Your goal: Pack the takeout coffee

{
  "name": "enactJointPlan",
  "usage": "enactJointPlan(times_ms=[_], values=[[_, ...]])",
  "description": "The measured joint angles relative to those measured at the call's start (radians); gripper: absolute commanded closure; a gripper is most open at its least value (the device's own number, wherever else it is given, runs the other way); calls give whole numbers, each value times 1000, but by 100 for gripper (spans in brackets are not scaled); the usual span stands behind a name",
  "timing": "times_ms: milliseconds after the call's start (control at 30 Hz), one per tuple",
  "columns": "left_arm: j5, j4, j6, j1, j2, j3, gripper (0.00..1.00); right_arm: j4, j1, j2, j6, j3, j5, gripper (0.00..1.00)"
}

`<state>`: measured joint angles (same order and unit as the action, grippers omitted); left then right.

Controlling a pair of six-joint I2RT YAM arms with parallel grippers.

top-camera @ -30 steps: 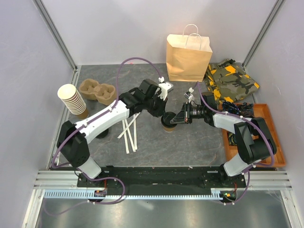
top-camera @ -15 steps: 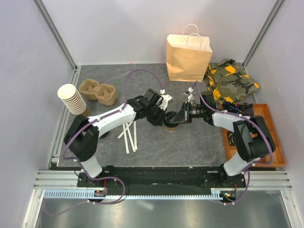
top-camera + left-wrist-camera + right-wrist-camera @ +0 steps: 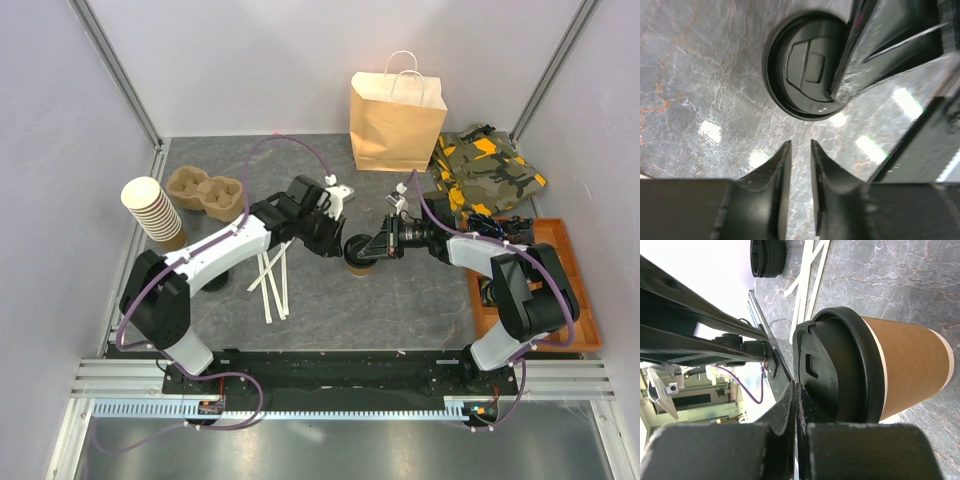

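L end effector (image 3: 799, 150): fingers a narrow gap apart, nothing btwn them, tips pointing down at the surface just beside the round black plastic lid (image 3: 800, 70), not touching it. R end effector (image 3: 795, 390): fingers pressed fully together, gripping nothing. Its tip is at the lid's rim and lies across the lid's edge in L wrist view.

Lid is seated on the small brown kraft-paper takeout coffee cup (image 3: 907, 367). Cup stands upright on the dark grey marbled surface (image 3: 400, 300), approx mid-surface, btwn the two end effectors.

Outward:
- Bundle of white flat stir sticks (image 3: 272, 282) lies near, on L side, partly under L arm.
- Loose stack of black lids (image 3: 767, 257) sits further that way.
- Far L: tan moulded-pulp cup carrier (image 3: 205, 192), w/ a tilted stack of brown paper cups w/ white rims (image 3: 152, 212) just beside it.
- At back: tan paper bag w/ white handles (image 3: 397, 122), upright, well apart from the cup. Cup is outside it.
- Camo-pattern cloth (image 3: 488, 170) is just R of bag.
- Orange tray (image 3: 578, 285) is at R edge.
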<state>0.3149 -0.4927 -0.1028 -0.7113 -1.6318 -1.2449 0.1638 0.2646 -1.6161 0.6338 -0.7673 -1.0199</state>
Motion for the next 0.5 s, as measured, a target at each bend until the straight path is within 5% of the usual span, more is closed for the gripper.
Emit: enactJointPlan(times_ms=[500], values=[[109,38,-42,36,7,-99,67,-1,-5,73,47,-1,18,100]])
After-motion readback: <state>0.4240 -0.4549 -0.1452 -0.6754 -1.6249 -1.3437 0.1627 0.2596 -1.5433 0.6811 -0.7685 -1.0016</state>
